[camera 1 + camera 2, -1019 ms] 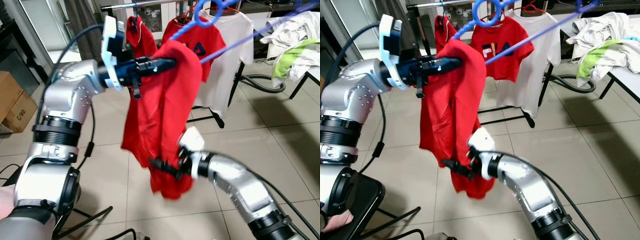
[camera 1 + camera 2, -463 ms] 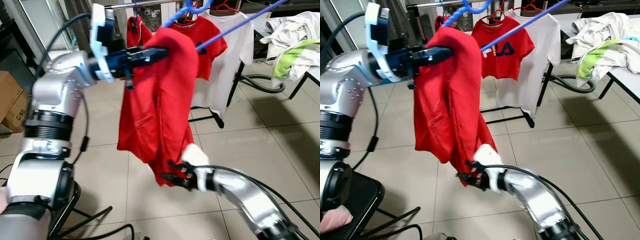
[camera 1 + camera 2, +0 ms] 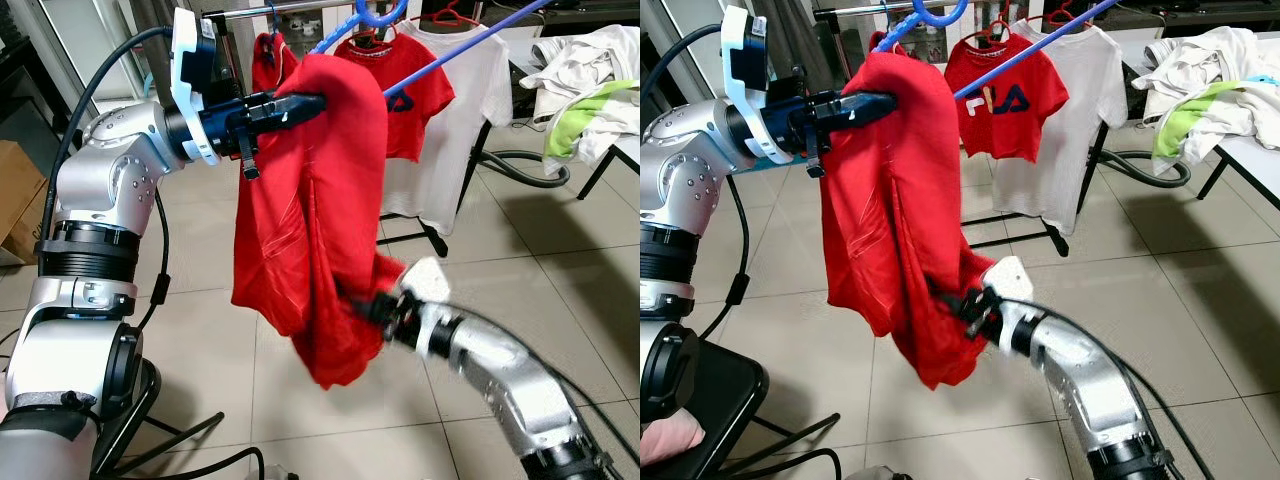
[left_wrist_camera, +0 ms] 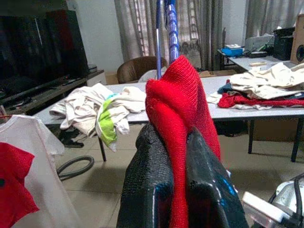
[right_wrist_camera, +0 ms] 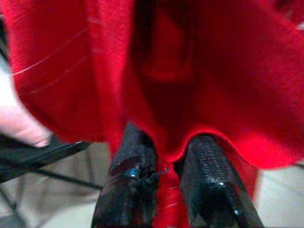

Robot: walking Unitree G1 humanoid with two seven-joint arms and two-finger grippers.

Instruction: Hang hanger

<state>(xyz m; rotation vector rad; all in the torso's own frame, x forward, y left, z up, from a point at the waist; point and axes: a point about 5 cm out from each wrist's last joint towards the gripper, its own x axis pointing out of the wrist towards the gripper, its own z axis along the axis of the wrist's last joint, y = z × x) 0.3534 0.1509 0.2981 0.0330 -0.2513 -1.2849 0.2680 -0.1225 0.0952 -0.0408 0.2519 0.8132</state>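
The left pincer (image 3: 300,103) is clamped on the top of a red shirt (image 3: 320,230) draped on a blue hanger (image 3: 385,45), held high before the clothes rack. The right pincer (image 5: 164,190) pinches the shirt's lower hem. A hung red tee (image 3: 1005,95) reads "FILA".

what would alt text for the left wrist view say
The left pincer grips a bunched fold of red shirt with a blue hanger rising behind it. Beyond, a table holds heaped clothes.
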